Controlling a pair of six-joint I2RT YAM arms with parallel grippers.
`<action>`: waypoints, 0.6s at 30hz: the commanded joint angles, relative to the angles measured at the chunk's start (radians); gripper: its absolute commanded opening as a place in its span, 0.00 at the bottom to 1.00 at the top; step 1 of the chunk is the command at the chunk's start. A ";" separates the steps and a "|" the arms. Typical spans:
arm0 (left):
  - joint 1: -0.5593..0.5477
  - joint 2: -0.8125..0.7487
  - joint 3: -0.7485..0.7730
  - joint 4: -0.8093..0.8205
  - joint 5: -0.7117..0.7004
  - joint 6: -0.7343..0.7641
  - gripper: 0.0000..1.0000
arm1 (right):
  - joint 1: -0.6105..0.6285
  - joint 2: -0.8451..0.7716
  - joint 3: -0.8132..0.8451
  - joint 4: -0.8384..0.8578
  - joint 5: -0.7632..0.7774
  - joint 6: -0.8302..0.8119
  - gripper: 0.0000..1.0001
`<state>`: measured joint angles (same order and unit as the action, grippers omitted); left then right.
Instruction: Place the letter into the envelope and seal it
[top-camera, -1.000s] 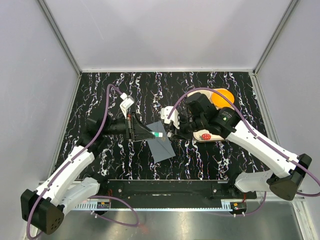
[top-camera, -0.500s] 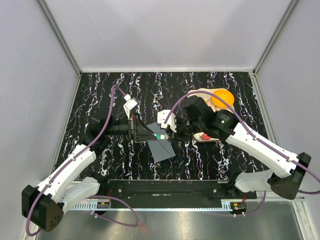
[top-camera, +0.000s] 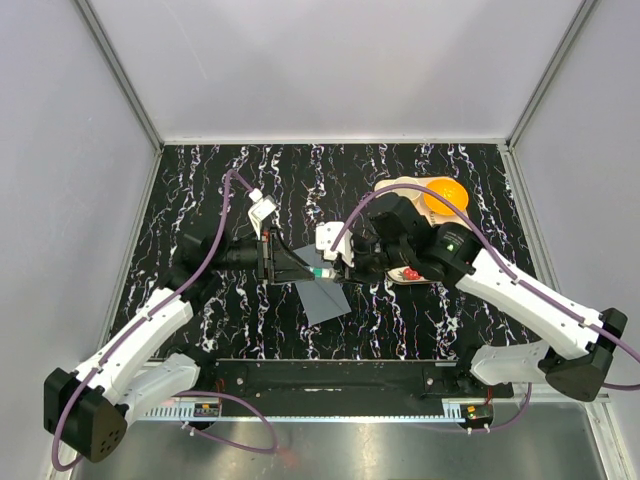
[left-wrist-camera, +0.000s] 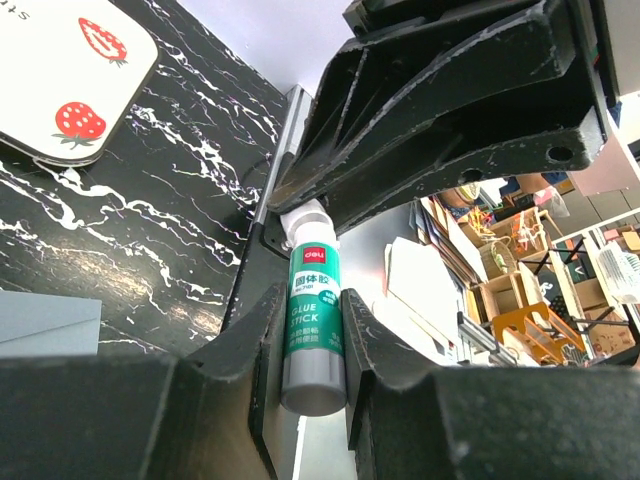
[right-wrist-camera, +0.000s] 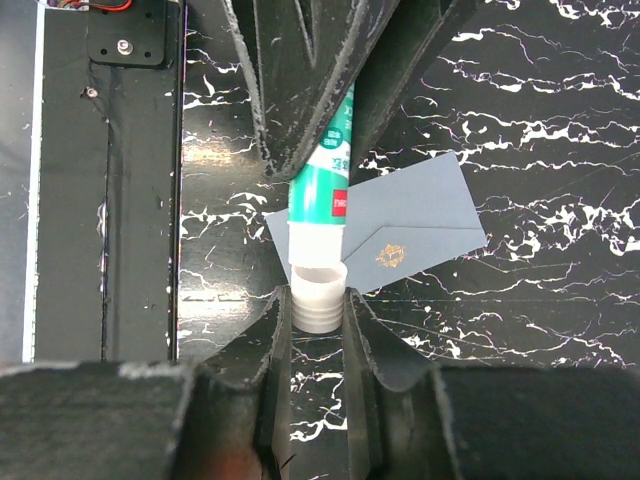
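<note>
The dark slate-grey envelope (top-camera: 324, 297) lies flat on the black marbled table, flap folded down, with a gold emblem on it in the right wrist view (right-wrist-camera: 410, 225). The letter is not in view. My left gripper (top-camera: 303, 268) is shut on a green-and-white glue stick (left-wrist-camera: 312, 320) and holds it level above the envelope. My right gripper (top-camera: 334, 268) faces it and is shut on the stick's white cap (right-wrist-camera: 319, 298), which sits at the end of the stick (right-wrist-camera: 325, 190). The two grippers meet tip to tip.
A cream strawberry-printed tray (top-camera: 408, 272) lies under my right arm, and also shows in the left wrist view (left-wrist-camera: 70, 80). An orange bowl (top-camera: 447, 192) stands at the back right. The table's front rail (right-wrist-camera: 110, 200) is close by.
My right gripper has barely moved and is still shut on the glue stick's cap. The left gripper and the envelope have stayed put.
</note>
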<state>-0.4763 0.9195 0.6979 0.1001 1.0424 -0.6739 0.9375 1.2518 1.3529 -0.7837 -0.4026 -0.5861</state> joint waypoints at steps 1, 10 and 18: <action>-0.004 0.005 0.005 -0.005 -0.030 0.034 0.00 | 0.021 -0.037 0.002 0.046 -0.004 -0.029 0.00; -0.005 0.013 0.009 -0.002 -0.025 0.027 0.00 | 0.055 -0.029 0.006 0.038 0.016 -0.064 0.00; -0.054 0.022 0.029 -0.097 -0.084 0.079 0.00 | 0.075 0.038 0.060 -0.034 0.065 -0.064 0.00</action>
<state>-0.5087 0.9329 0.6987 0.0391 1.0229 -0.6273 0.9886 1.2625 1.3521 -0.8185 -0.3534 -0.6353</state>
